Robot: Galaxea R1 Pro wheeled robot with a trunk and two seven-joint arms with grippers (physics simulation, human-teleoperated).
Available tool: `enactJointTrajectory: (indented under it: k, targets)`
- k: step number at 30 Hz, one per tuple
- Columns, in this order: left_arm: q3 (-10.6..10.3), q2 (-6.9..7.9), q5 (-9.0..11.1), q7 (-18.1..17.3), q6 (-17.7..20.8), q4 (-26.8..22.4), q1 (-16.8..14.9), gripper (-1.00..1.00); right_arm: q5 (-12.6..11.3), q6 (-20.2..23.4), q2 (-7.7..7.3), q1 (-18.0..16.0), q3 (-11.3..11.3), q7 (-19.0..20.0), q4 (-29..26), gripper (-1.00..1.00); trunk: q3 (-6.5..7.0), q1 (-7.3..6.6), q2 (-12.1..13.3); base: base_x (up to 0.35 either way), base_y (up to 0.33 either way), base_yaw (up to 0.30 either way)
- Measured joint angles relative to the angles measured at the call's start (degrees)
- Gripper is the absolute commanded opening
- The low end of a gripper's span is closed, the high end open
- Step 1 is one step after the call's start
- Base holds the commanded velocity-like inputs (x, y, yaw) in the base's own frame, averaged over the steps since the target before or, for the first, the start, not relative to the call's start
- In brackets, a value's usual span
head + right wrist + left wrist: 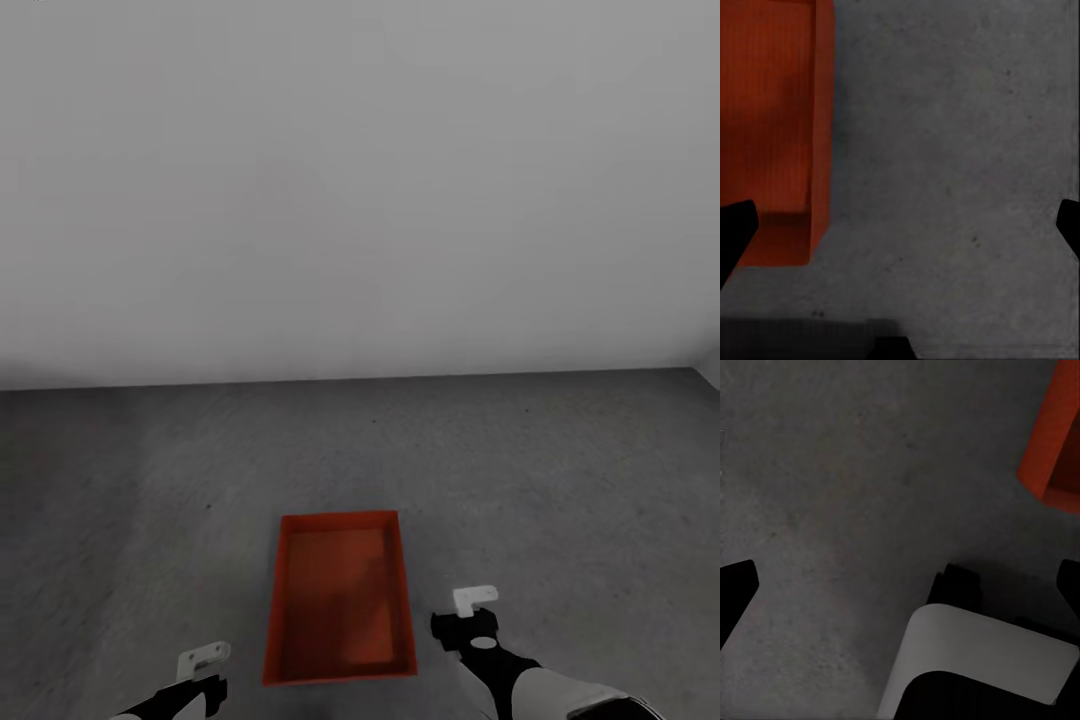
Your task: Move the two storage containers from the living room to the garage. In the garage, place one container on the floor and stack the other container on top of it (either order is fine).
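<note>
A bare garage-like room — rough, mottled grey concrete floor (150, 480) runs up to a plain white wall (360, 180), unfurnished, with just an orange-red storage bin (340, 600) sitting on the concrete.

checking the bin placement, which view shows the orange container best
The head view: the whole storage container sits on the concrete floor between both arms, open top and all four walls visible. The left wrist view catches just one corner; the right wrist view shows part of one wall and the interior.

Both arms reach forward and low, left pincer (203, 660) and right pincer (474, 600) spread wide (nothing held).
</note>
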Motion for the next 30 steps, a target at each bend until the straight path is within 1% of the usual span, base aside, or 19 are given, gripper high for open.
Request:
enactJointTrajectory:
  k: [1, 7, 26, 30]
  targets:
    - [0.0, 0.01, 0.0, 0.0, 0.0, 0.0, 0.0, 1.0, 0.1, 0.1, -0.71, 0.8, 0.0, 0.1, 0.0, 1.0, 0.18, -0.22, 0.4, 0.0, 0.0, 0.0]
    - [0.0, -0.05, 0.0, 0.0, -0.2, 0.0, 0.0, 1.0, 0.1, 0.5, -2.36, 2.1, 0.1, 0.3, 0.0, 1.0, 1.26, -1.54, 2.8, 0.0, 0.0, 0.0]
    - [0.0, -0.14, -0.3, -0.3, -0.3, -0.1, 0.0, 1.0, -0.3, 0.5, -2.01, 2.2, 0.0, 0.4, 0.0, 1.0, 4.67, -5.71, 10.4, 0.0, 0.0, 0.0]
    - [0.0, -0.12, -0.3, -0.2, -0.3, -0.1, 0.0, 1.0, -0.4, 0.4, -1.99, 2.2, 0.0, 0.3, 0.0, 1.0, 4.68, -5.72, 10.4, 0.0, 0.0, 0.0]
